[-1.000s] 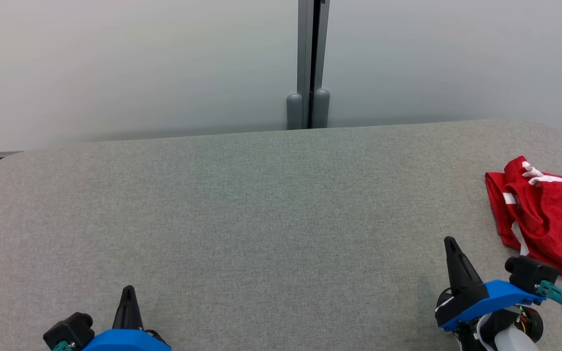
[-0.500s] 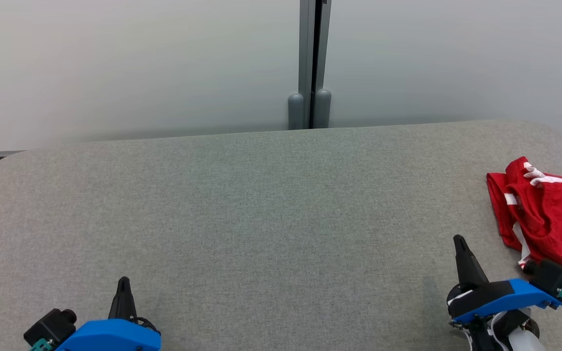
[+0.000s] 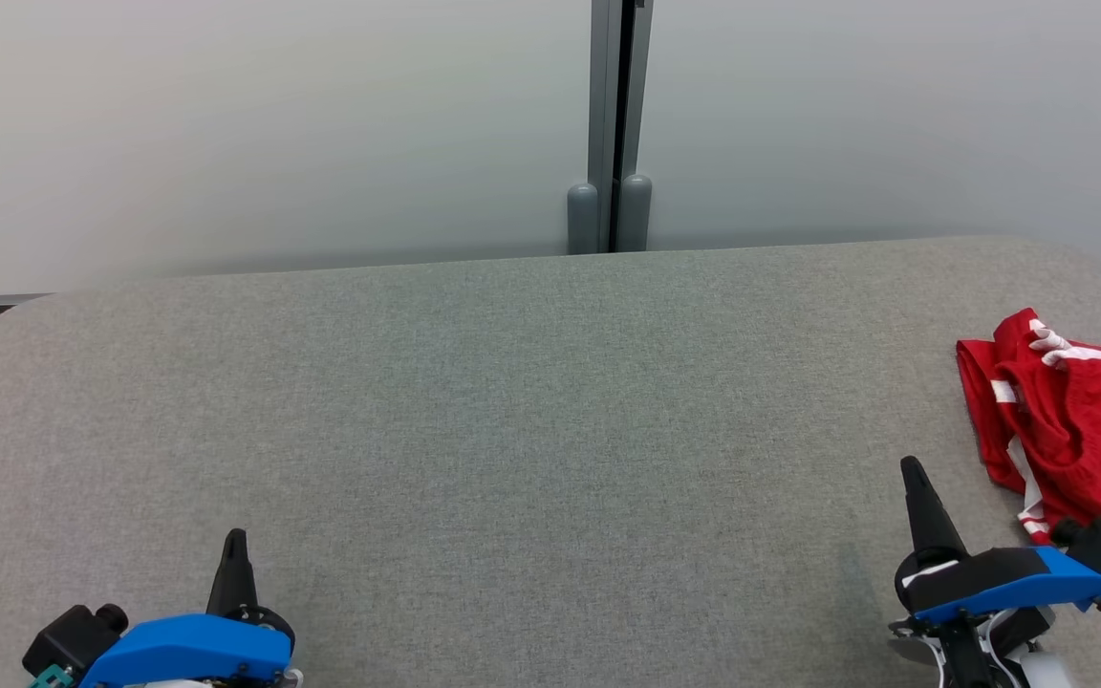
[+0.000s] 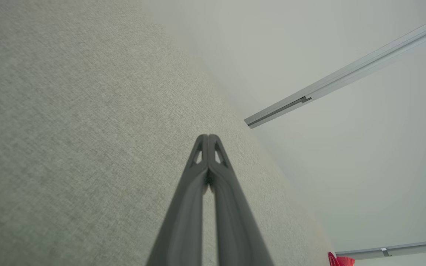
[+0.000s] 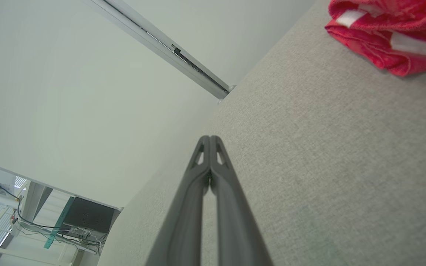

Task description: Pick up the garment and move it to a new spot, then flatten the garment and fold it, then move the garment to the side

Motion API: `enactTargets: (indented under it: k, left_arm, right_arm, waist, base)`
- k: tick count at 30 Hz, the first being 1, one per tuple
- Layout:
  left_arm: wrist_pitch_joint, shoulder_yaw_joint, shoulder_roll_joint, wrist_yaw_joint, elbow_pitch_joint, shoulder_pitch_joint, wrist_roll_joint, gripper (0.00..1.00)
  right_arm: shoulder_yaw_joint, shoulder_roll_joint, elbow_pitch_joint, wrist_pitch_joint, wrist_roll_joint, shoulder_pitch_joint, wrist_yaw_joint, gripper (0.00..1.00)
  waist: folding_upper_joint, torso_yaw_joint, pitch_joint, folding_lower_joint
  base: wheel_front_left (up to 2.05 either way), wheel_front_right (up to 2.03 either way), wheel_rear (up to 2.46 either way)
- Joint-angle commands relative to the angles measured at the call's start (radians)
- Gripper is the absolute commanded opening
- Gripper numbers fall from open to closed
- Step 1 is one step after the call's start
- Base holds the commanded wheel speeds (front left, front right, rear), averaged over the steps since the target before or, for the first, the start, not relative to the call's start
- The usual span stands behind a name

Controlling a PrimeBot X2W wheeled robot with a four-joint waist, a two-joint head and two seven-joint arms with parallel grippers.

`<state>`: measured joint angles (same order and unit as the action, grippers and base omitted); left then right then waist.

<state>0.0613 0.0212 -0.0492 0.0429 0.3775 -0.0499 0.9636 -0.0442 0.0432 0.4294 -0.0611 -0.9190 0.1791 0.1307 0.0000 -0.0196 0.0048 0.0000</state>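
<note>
The garment (image 3: 1081,420) is red with white stripes and lies bunched at the right edge of the grey fabric table (image 3: 512,401). It also shows in the right wrist view, garment (image 5: 390,33), and as a red scrap (image 4: 340,260) in the left wrist view. My right gripper (image 3: 912,465) is shut and empty, a short way left of the garment and apart from it; its fingertips (image 5: 210,139) press together. At the lower left my left gripper (image 3: 235,535) is shut on nothing, its tips (image 4: 208,137) closed over bare table.
A pale wall with a grey vertical post (image 3: 613,124) stands behind the table's far edge. The table's rounded corners show at far left and far right. In the right wrist view a desk with cables (image 5: 61,221) stands beyond the table.
Both arms have risen a little and moved slightly outward. The right gripper's body now sits closer to the garment's lower corner. The garment has not moved.
</note>
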Motion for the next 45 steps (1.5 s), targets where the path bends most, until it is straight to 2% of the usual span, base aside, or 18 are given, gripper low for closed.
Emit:
enactTargets:
  k: [1, 45]
  left_arm:
    - [-0.007, 0.008, -0.001, 0.007, -0.019, -0.033, 0.023, 0.00]
    - [-0.120, 0.065, -0.001, 0.063, -0.096, -0.054, 0.436, 0.00]
  right_arm:
    - [-0.006, 0.006, -0.021, 0.007, -0.027, -0.003, 0.000, 0.00]
    - [-0.049, 0.009, -0.133, 0.120, -0.468, -0.052, 0.000, 0.00]
  waist:
    - [-0.0001, 0.000, 0.000, 0.0000]
    - [0.0000, 0.011, -0.001, 0.0000]
  base:
    - [0.00, 0.00, 0.00]
    - [0.00, 0.00, 0.00]
